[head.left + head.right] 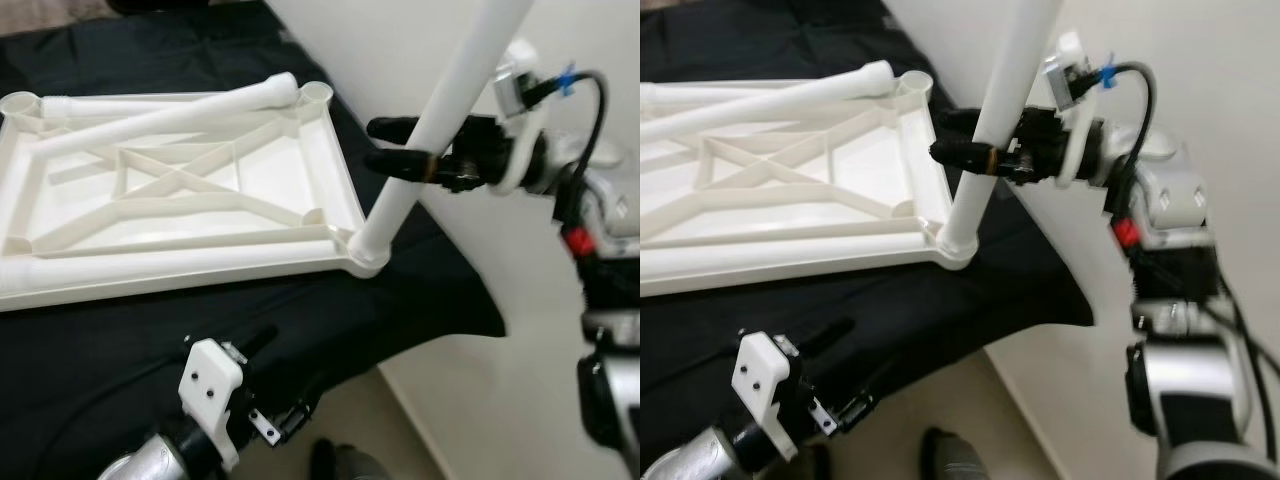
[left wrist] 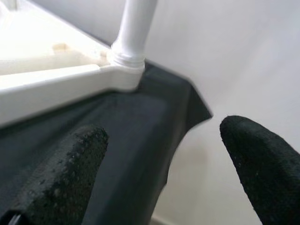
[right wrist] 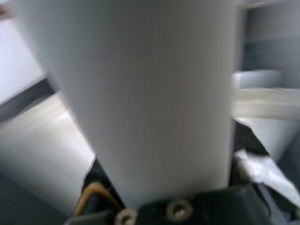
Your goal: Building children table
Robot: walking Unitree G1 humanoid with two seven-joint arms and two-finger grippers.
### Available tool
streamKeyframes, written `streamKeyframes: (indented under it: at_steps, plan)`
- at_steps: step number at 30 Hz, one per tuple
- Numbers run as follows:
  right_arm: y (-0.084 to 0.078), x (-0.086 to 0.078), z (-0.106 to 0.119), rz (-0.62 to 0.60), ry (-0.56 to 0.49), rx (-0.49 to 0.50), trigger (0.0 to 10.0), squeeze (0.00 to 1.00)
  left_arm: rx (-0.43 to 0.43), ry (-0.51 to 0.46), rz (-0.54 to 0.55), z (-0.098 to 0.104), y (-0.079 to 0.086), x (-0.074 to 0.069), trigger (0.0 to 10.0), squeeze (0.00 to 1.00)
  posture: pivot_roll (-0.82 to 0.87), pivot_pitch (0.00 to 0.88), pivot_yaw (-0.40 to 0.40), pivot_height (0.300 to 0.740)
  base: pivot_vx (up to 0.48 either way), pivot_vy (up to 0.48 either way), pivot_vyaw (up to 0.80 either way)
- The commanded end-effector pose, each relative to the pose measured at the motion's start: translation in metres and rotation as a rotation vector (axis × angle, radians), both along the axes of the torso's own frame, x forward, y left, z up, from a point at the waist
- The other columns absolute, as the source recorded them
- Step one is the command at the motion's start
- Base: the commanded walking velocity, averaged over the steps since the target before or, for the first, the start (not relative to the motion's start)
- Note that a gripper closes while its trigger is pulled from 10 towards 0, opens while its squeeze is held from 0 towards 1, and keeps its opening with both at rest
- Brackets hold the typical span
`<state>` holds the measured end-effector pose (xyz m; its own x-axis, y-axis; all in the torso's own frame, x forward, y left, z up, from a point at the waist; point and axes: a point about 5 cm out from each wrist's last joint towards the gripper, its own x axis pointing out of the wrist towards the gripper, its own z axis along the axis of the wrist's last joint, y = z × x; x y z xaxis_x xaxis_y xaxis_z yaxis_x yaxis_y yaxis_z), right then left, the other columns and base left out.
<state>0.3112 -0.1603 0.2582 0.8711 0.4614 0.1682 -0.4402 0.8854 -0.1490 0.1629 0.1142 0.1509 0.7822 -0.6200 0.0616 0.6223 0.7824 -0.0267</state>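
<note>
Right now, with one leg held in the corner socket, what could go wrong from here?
1. The right gripper holds the white leg tilted, its lower end at the corner socket; pushing at that angle could jam it or leave it badly seated.
2. The tabletop lies on a black cloth and the open left gripper is off it, so it may slide.
3. Loose legs on the tabletop could roll.

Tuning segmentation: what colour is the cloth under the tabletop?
Black cloth, plain, clearest in the left eye view beneath the white tabletop.
</note>
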Motion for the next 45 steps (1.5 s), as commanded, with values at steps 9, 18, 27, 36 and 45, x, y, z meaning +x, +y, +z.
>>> streamKeyframes:
  at_steps: [9, 18, 27, 36, 45]
  plan:
    - [0.006, 0.01, -0.064, -0.391, 0.309, 0.04, 0.0, 0.0, 0.028, 0.018, -0.028, -0.018, 0.0, 0.017, 10.0, 0.0, -0.04, 0.127, -0.115, 0.74, 0.0, 0.0, 0.0]
    - [0.033, 0.002, -0.06, -0.421, 0.341, 0.144, 0.0, 0.0, 0.047, -0.022, 0.021, -0.018, 0.002, 0.023, 10.0, 0.0, -0.02, 0.116, -0.111, 0.74, 0.0, 0.0, 0.0]
    - [0.044, 0.005, -0.028, -0.086, 0.238, 0.256, 10.0, 1.0, 0.044, -0.018, 0.013, -0.016, 0.005, 0.02, 10.0, 0.0, -0.01, 0.149, -0.085, 0.74, 0.0, 0.0, 0.0]
    - [0.024, -0.005, -0.004, 0.355, 0.135, 0.175, 10.0, 1.0, 0.036, -0.02, 0.006, -0.01, 0.005, 0.009, 10.0, 0.0, 0.02, 0.213, -0.072, 0.74, 0.0, 0.0, 0.0]
    - [-0.024, -0.004, 0.0, 0.679, 0.116, -0.145, 10.0, 0.94, 0.035, -0.004, -0.003, -0.003, 0.008, -0.001, 10.0, 0.0, 0.09, 0.266, -0.039, 0.74, 0.0, 0.0, 0.0]
